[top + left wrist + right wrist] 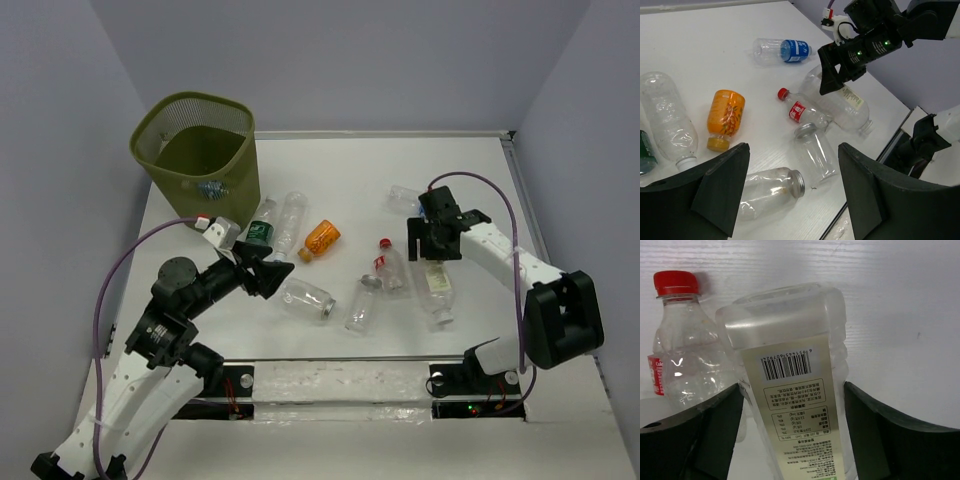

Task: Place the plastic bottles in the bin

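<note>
Top: one bin point(195, 150) back-left; eight plastic bottles point(322, 238) lie on the table point(450, 160), right of it. Right gripper point(432, 250) sits over the labelled bottle point(437, 290), whose long axis runs near-far. Left wrist: left gripper point(792, 170) open, empty, clear jar point(771, 192) just below. Right wrist: jaws flank labelled bottle across its axis; squeeze can't tell.

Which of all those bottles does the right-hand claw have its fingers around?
The large clear bottle with the pale barcode label, lying beside the red-capped bottle: it alone sits between the fingers of the right gripper.
</note>
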Controlling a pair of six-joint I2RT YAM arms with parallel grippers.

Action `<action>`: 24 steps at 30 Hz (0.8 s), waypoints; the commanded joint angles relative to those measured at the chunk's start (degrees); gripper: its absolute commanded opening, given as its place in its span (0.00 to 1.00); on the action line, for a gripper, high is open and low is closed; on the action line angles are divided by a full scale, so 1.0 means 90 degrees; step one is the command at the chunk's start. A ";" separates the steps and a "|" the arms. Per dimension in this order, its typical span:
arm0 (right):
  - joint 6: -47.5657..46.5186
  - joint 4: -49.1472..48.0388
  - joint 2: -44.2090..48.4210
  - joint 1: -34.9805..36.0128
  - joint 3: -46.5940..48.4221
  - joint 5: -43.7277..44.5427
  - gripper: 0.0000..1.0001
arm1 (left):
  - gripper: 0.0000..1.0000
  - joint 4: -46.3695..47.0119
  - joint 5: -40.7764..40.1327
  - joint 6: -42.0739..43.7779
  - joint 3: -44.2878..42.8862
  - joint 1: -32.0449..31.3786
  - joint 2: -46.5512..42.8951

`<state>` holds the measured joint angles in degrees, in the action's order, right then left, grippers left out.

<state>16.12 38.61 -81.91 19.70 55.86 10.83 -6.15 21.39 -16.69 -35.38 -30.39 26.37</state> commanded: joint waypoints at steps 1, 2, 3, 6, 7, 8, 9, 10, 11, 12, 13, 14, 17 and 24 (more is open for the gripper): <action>-0.0131 0.0231 0.0379 0.0067 0.0376 0.0622 0.58 | 0.81 0.0039 -0.0306 -0.0040 -0.0132 -0.0022 -0.0098; -0.0160 0.0299 0.0593 0.0067 0.0415 0.0652 0.52 | 0.81 0.0039 -0.0316 -0.0050 -0.0142 -0.0031 -0.0098; -0.0180 0.0358 0.0692 0.0067 0.0483 0.0662 0.47 | 0.81 0.0020 -0.0335 -0.0050 -0.0151 -0.0031 -0.0088; -0.0180 0.0748 0.1112 0.0125 0.0921 0.0740 0.42 | 0.81 -0.0019 -0.0462 -0.0050 -0.0171 -0.0022 -0.0117; -0.0141 0.0962 0.1219 0.0338 0.1271 0.0798 0.41 | 0.81 -0.0058 -0.0607 -0.0040 -0.0190 -0.0022 -0.0137; -0.0131 0.1032 0.1307 0.0446 0.1487 0.0808 0.41 | 0.81 -0.0078 -0.0696 -0.0040 -0.0210 -0.0012 -0.0166; -0.0121 0.1052 0.1463 0.0573 0.1721 0.0799 0.39 | 0.81 -0.0117 -0.0822 -0.0040 -0.0229 -0.0002 -0.0195; -0.0111 0.1042 0.1503 0.0884 0.1975 0.0712 0.38 | 0.81 -0.0185 -0.1123 -0.0040 -0.0249 0.0017 -0.0283; -0.0092 0.0926 0.1503 0.1070 0.2519 0.0662 0.36 | 0.81 -0.0224 -0.1310 -0.0069 -0.0297 0.0027 -0.0351; -0.0092 0.0828 0.1407 0.1488 0.2805 0.0614 0.35 | 0.81 -0.0302 -0.1699 -0.0099 -0.0317 0.0027 -0.0391; -0.0121 0.0701 0.1290 0.1492 0.3107 0.0594 0.35 | 0.81 -0.0332 -0.1876 -0.0128 -0.0327 0.0037 -0.0430; -0.0227 0.0294 0.1153 0.1937 0.3661 0.0594 0.35 | 0.81 -0.0361 -0.2043 -0.0244 -0.0318 0.0037 -0.0488; -0.0520 -0.0760 0.0285 0.2574 0.4533 0.0263 0.36 | 0.81 -0.0605 -0.2912 -0.0518 -0.0347 0.0037 -0.0498; -0.0278 -0.3389 -0.2253 0.2830 0.7858 -0.1571 0.37 | 0.81 -0.1404 -0.3801 -0.1581 -0.0454 0.0037 -0.0255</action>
<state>12.34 26.20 -91.98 45.23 112.38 7.20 -14.92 -6.07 -23.79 -37.01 -30.26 22.33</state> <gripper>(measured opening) 0.693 0.810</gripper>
